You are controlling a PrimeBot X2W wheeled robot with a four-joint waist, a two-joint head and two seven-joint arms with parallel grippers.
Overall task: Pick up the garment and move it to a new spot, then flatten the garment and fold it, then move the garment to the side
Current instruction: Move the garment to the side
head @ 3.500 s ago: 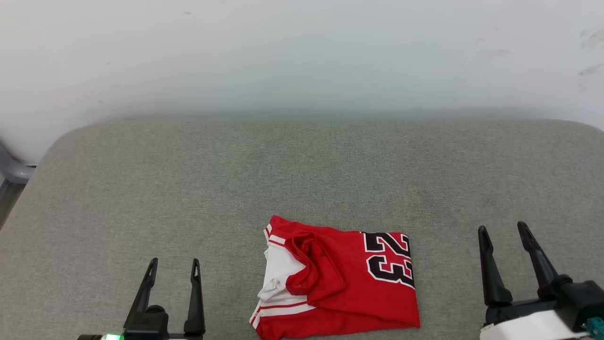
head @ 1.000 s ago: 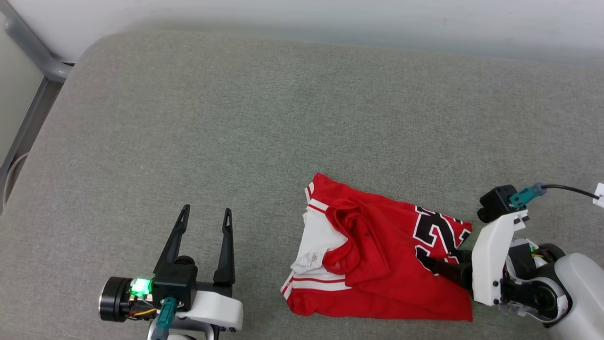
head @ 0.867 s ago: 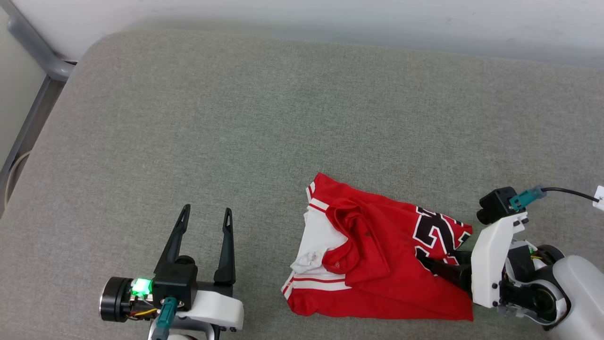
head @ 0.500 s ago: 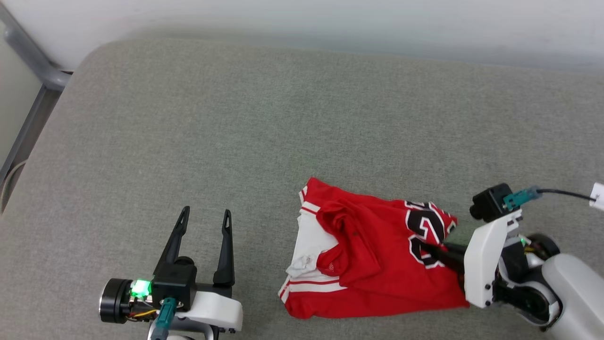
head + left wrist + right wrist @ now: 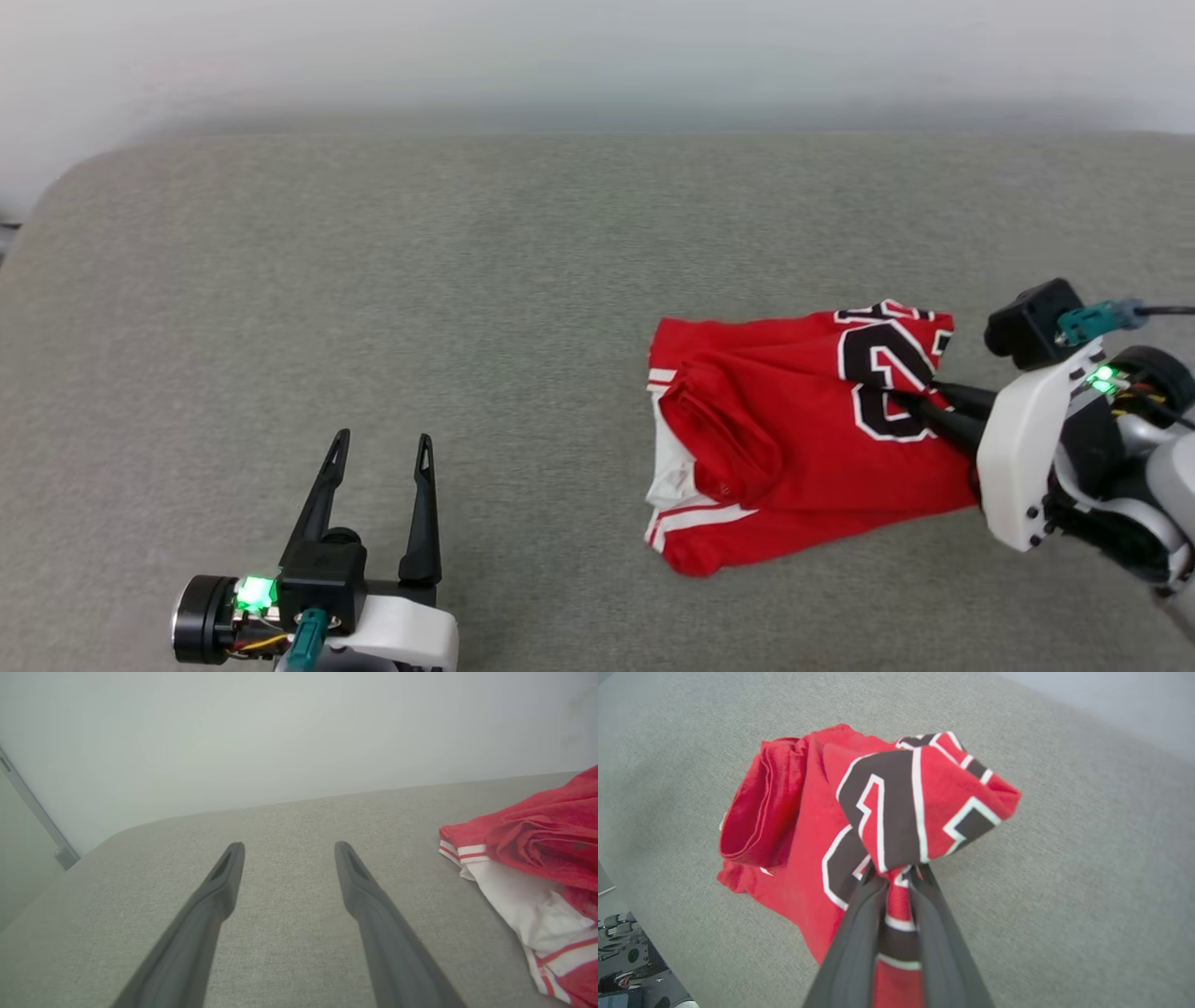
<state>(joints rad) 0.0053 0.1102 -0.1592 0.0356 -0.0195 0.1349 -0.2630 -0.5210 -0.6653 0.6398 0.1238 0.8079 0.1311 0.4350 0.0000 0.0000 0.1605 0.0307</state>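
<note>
The garment (image 5: 794,439), a red T-shirt with white striped sleeve ends and black-and-white numerals, lies bunched on the grey cushion (image 5: 467,280) right of centre. My right gripper (image 5: 910,399) is shut on its numbered edge, which is lifted off the cushion. In the right wrist view the fingers (image 5: 859,933) pinch the garment (image 5: 803,826) with the numeral fold draped over their tips. My left gripper (image 5: 381,448) stands open at the lower left, apart from the cloth. The left wrist view shows the left gripper (image 5: 285,851) spread above bare cushion, the garment (image 5: 537,858) to its right.
A pale wall (image 5: 597,56) runs along the cushion's far edge. The cushion's rounded corner (image 5: 65,177) is at the upper left. A grey metal frame (image 5: 32,812) stands beyond that corner in the left wrist view. Open cushion stretches left of and behind the garment.
My right gripper has closed on the garment's numbered edge and pulled it up and to the right, the cloth dragging after it. The head camera has also shifted. The left gripper stays open.
</note>
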